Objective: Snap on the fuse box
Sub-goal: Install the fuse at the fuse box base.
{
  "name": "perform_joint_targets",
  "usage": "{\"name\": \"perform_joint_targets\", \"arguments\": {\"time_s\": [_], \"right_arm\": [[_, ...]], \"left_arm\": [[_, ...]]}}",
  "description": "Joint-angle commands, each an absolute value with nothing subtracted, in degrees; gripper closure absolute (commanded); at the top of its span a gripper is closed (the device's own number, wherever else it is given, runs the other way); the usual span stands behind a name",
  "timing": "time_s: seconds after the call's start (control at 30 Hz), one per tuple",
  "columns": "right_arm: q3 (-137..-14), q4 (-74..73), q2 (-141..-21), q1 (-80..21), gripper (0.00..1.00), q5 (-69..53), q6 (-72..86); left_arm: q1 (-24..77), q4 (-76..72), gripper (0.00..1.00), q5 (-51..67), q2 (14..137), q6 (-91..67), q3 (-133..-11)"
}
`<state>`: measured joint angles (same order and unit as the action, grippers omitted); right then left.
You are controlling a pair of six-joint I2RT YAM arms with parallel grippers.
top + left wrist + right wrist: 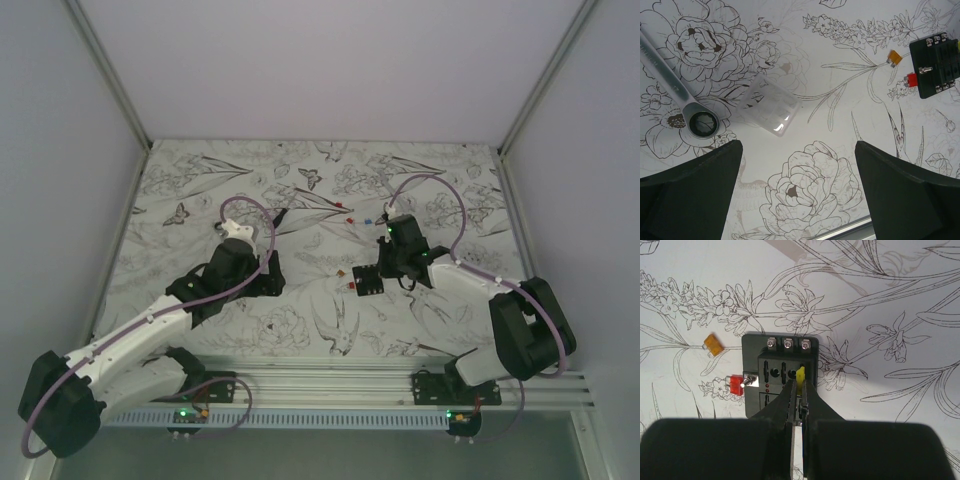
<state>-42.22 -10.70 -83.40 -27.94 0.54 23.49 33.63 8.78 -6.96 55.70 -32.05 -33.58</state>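
Observation:
The fuse box (368, 281) is a small black square block lying flat on the flower-print table, also seen in the right wrist view (765, 385) and at the upper right of the left wrist view (935, 67). My right gripper (799, 390) is right above it, shut on a yellow fuse (800, 375) whose tip is at a slot in the box's upper right row. A clear plastic cover (769, 105) lies flat left of the box. My left gripper (799, 190) is open and empty, above bare table near the cover.
A silver ratchet wrench (675, 87) lies left of the cover. An orange fuse (713, 344) and a red fuse (734, 385) lie just left of the box. More loose fuses (341, 207) and a thin black tool (278, 217) lie farther back.

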Motion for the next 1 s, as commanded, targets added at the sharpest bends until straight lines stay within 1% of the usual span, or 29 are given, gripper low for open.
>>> {"name": "perform_joint_targets", "arguments": {"time_s": [0.0,0.17,0.3,0.4,0.5,0.63,0.73,0.97], "right_arm": [[-41.58,-9.64,-83.96,-28.18,1.0,3.56,24.35],[-41.94,-10.66,-84.84,-28.94,1.0,4.51,23.6],[-43.34,-12.48,-85.68,-29.09,1.0,2.02,22.39],[-43.56,-13.26,-85.33,-29.08,0.98,0.7,22.12],[-44.54,-14.92,-85.87,-29.07,0.93,-0.51,21.33],[-44.99,-15.88,-86.18,-29.09,0.89,0.65,20.91],[-45.17,-16.04,-85.55,-29.24,0.84,0.95,20.77],[-46.08,-16.5,-84.65,-30.09,0.78,2.47,20.44]], "left_arm": [[33.22,7.86,0.0,-6.63,55.11,-32.67,-34.1],[33.2,7.77,0.0,-6.62,55.24,-32.91,-34.1],[33.22,7.71,0.0,-6.44,55.37,-32.96,-34.1],[33.22,7.62,0.0,-6.37,55.46,-32.98,-34.1],[33.22,7.55,0.0,-6.1,55.62,-32.95,-34.1],[33.22,7.38,0.0,-5.94,55.64,-32.96,-33.99],[33.22,7.31,0.0,-5.89,55.56,-32.95,-33.94],[33.22,7.25,0.0,-5.98,55.63,-32.96,-33.99]]}}
